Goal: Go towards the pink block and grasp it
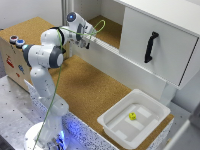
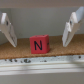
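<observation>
Exterior view shows a white plastic tub (image 1: pixel 112 125) holding a small yellow block (image 1: pixel 132 116), while the little reddish-pink cube block (image 2: pixel 39 44) sits flat, its "N" upright, between wide-open, empty jaws.

Work surface: cork-textured brown board (image 1: pixel 85 85), running from the exterior view's upper left to its lower right.
Base plate: grey perforated metal sheet (image 1: pixel 12 107) beneath and beside the cork board.
Cabinet: white unit (image 1: pixel 150 30) at the exterior view's upper right, its front panel upright.
Cabinet handle: black bar handle (image 1: pixel 150 47), mounted upright on the front panel.
Cabinet interior: open recess (image 1: pixel 107 25) with a cork floor, bordered by a white ledge.
Side box: wooden panel (image 1: pixel 12 60) at the exterior view's left, carrying round buttons (image 1: pixel 16 40) on top.
Wall: plain pale surface (image 1: pixel 25 10) behind the setup.
Light: even, diffuse, soft shadows only.
</observation>
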Robot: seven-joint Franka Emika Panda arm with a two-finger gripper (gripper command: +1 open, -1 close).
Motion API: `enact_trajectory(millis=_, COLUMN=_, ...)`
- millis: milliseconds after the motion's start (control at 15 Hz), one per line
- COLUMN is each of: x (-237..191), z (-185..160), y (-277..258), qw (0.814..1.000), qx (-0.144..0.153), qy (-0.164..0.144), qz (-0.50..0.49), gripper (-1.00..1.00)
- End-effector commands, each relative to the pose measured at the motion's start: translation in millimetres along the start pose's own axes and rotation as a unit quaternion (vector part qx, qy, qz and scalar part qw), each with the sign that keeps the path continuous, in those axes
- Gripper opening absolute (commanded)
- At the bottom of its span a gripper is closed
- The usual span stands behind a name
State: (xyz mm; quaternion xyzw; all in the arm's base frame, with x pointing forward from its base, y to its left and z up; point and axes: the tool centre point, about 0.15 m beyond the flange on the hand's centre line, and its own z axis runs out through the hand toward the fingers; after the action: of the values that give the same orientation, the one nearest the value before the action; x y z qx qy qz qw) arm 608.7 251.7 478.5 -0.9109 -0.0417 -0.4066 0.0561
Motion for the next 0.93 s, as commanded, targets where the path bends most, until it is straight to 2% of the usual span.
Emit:
enact_trajectory(millis=0, x=36, z=46, y=-15, qw=0.995, qx=-0.099, qy=-0.007, qz=0.01, gripper=1.0)
enact_trajectory(millis=467, x=45, z=68, y=-23, qw=0.994, qx=-0.107, qy=-0.022, qz=0.002, gripper=1.0)
enact_trajectory(millis=533, x=42, z=68, y=-23, qw=0.994, qx=-0.108, qy=-0.022, qz=0.002, gripper=-1.0)
enact_trajectory(millis=867, x=25, z=65, y=-12, qw=0.993, qx=-0.11, qy=-0.026, qz=0.021, gripper=-1.0)
